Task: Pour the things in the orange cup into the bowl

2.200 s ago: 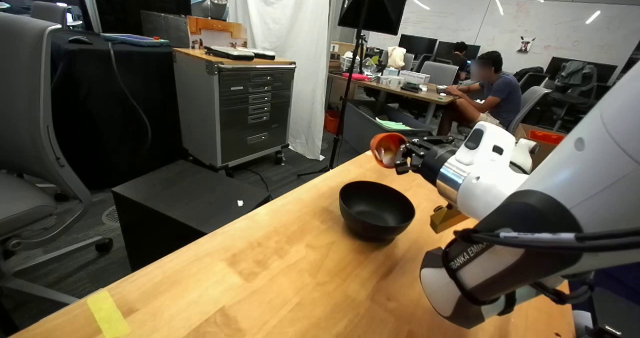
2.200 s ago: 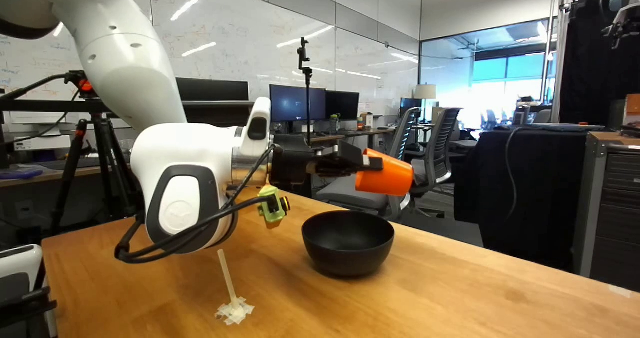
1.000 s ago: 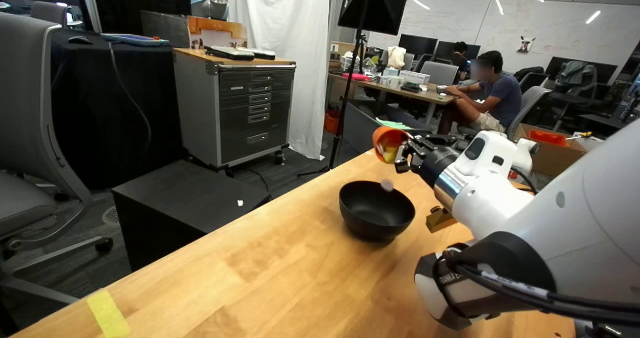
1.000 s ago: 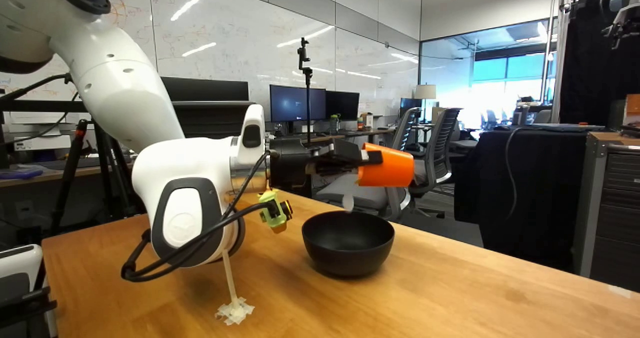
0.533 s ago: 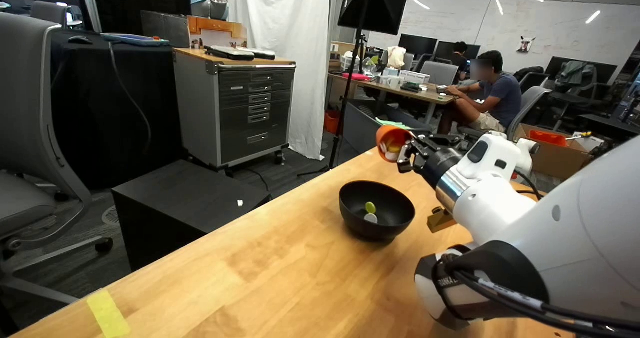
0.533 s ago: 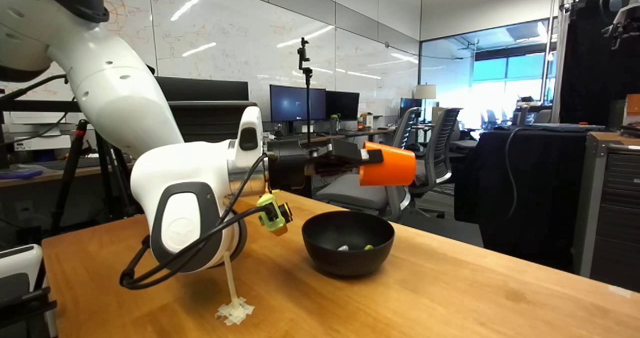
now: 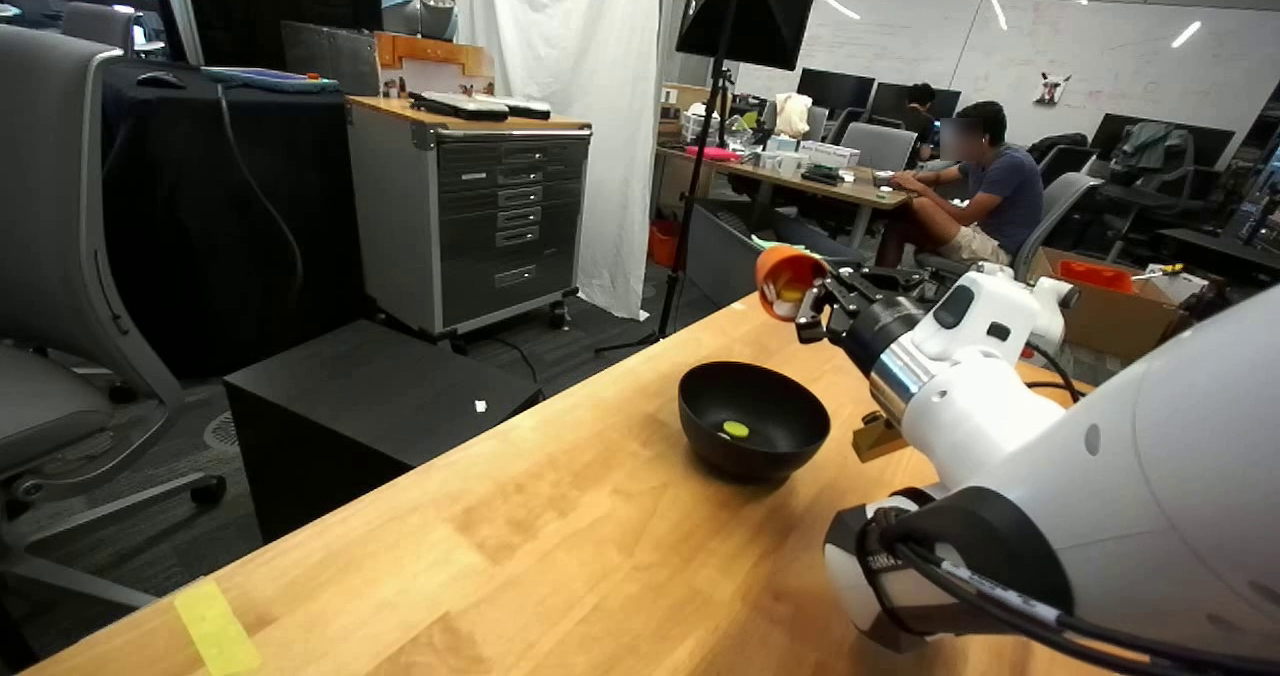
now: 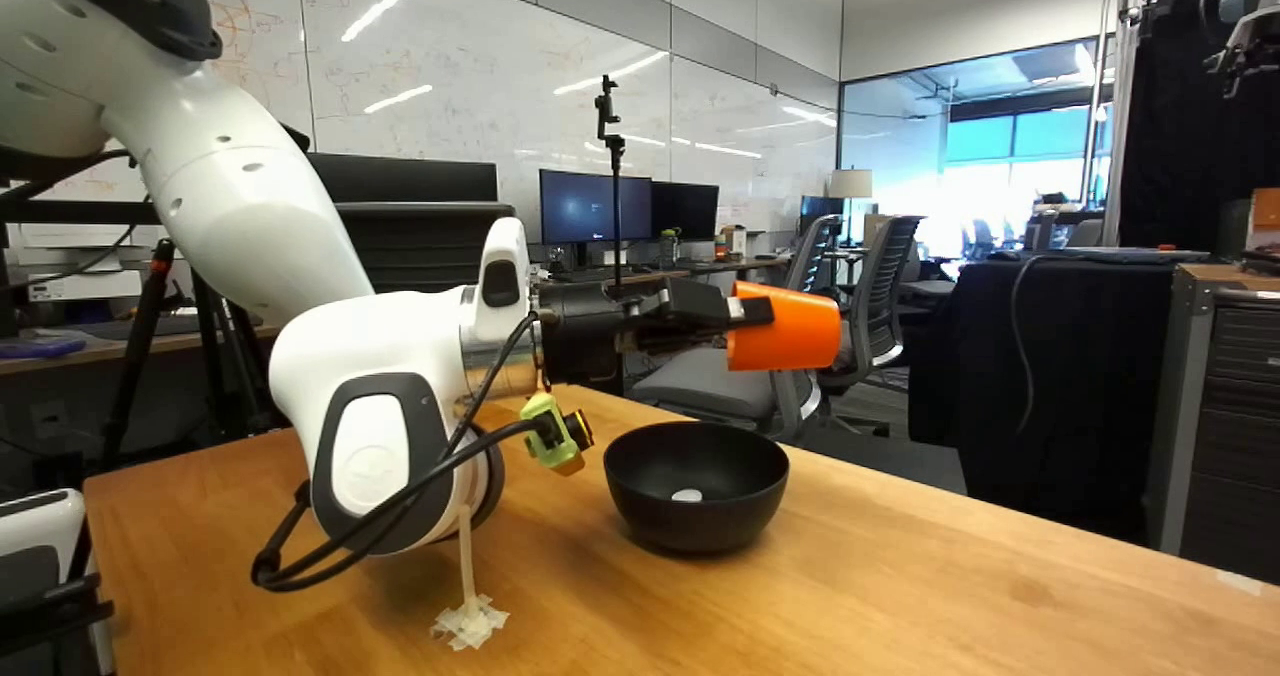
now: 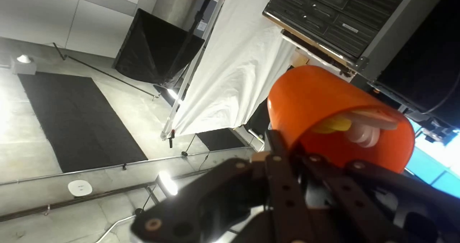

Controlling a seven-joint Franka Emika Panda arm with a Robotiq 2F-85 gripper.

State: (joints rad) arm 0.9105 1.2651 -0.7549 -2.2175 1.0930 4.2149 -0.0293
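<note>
My gripper (image 8: 752, 312) is shut on the rim of the orange cup (image 8: 795, 331) and holds it above the table. The cup lies nearly level on its side, its mouth facing back toward the arm. In the wrist view, the cup (image 9: 312, 94) holds yellow discs (image 9: 332, 123) and whitish discs (image 9: 363, 133). The black bowl (image 7: 715, 451) stands upright on the table, lower than the cup. In an exterior view a yellow-green disc (image 7: 736, 429) lies in it. A white disc (image 8: 687, 495) shows inside the bowl in an exterior view.
The wooden table (image 7: 560, 516) has an edge just behind the bowl. A strip of yellow tape (image 7: 215, 626) lies on it. A pale stick (image 8: 466, 556) taped to the table stands close to the arm's wrist. A low black box (image 7: 380, 386) stands beyond the table edge.
The cup was already nearly level one second ago and has shifted slightly. A white disc was falling one second ago; yellow-green and white discs have landed in the bowl, which has not moved.
</note>
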